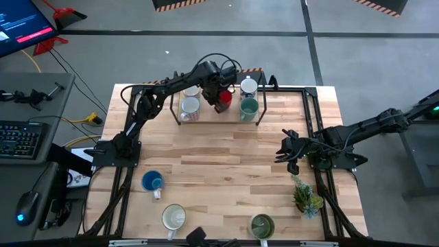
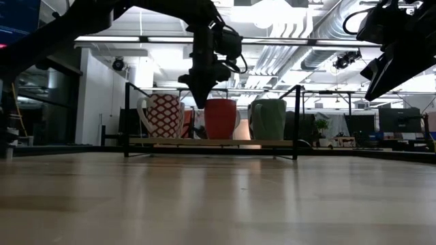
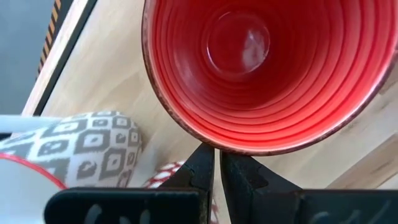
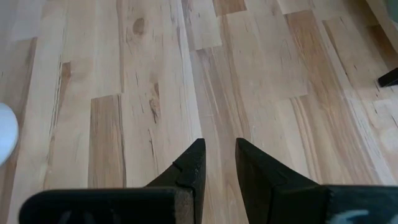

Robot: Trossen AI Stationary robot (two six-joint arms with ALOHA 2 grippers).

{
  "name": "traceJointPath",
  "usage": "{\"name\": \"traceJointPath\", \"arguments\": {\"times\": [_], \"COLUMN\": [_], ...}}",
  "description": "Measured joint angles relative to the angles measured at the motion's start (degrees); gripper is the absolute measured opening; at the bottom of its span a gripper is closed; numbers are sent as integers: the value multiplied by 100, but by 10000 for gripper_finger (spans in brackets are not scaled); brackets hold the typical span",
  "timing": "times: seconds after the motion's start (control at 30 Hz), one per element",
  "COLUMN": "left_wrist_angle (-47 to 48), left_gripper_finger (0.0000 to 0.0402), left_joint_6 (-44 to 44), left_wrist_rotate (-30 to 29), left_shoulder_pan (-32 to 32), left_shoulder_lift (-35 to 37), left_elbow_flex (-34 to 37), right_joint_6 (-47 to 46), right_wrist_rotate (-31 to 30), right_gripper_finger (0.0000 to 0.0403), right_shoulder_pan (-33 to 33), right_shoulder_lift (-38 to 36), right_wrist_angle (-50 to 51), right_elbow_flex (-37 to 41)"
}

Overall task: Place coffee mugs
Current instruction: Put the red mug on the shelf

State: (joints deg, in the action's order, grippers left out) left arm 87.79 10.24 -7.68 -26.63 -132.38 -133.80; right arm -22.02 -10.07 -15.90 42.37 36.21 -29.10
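Note:
A red mug (image 1: 223, 99) (image 3: 249, 68) stands upright in the black wire rack (image 2: 211, 142) at the table's far edge, between a white patterned mug (image 1: 190, 108) (image 2: 162, 116) and a teal mug (image 1: 248, 107) (image 2: 269, 119). My left gripper (image 3: 216, 155) (image 2: 202, 105) is shut and points straight down. Its tips are at the outer side of the red mug's rim. At the table's right, my right gripper (image 1: 282, 152) (image 4: 217, 152) hangs open over bare wood with nothing between its fingers. My left gripper comes from above with its shut fingertips (image 3: 205, 163) right beside the red mug's rim (image 3: 214, 147), just below rim height in the low view. The fingers hide the spot. I cannot tell whether they touch the mug. The mug's base is level with the other mugs' bases in the rack.
Two more white mugs (image 1: 193, 90) (image 1: 248, 87) stand in the rack's far row. Near the front edge are a blue mug (image 1: 152, 182), a cream mug (image 1: 173, 217) and an olive mug (image 1: 261, 225). A small potted plant (image 1: 306, 195) is at the front right.

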Motion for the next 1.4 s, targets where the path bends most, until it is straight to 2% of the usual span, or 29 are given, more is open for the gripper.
{"name": "traceJointPath", "arguments": {"times": [0.8,1.17,1.4], "left_wrist_angle": [-641,-619,-681], "left_gripper_finger": [14,14,14], "left_joint_6": [-142,-50,-134], "left_wrist_rotate": [280,956,1165], "left_shoulder_pan": [2,2,22], "left_shoulder_lift": [0,0,0], "left_elbow_flex": [0,0,0], "right_joint_6": [-17,-12,-6], "right_wrist_rotate": [17,20,20], "right_gripper_finger": [66,66,66], "right_shoulder_pan": [0,-1,-2], "right_shoulder_lift": [-1,0,0], "right_wrist_angle": [0,0,0], "right_elbow_flex": [0,0,0]}}
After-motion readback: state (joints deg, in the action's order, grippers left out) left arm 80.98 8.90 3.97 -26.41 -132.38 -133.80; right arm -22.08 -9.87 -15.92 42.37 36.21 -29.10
